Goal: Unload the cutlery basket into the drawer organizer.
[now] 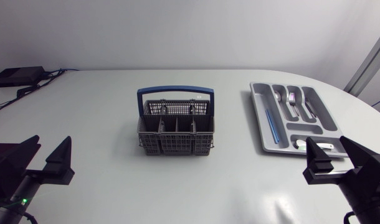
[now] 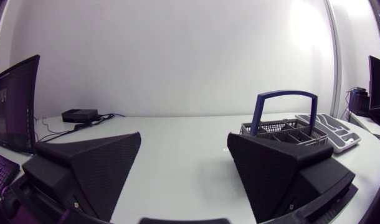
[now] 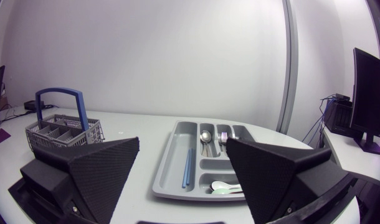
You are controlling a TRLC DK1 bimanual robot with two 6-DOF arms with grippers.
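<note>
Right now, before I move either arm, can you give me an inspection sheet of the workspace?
Surface: white table.
Job's things: grey basket with blue handle mid-table, no cutlery seen in it; organizer to its right holds spoons, a fork, two blue sticks, a white spoon.
Clutter: black box at the far left corner.
Pincers: left pincer and right pincer open, empty, at the near edge.
Cables: cables lie beside the black box.
Surroundings: monitors on both sides, a keyboard at the left.

The near edge cuts off our arms, leaving only the left gripper (image 1: 53, 139) and right gripper (image 1: 327, 139). A right finger hides the drawer organizer's (image 3: 174, 165) near right corner. We cannot see to the bottom of the cutlery basket's (image 1: 175, 144) compartments.
</note>
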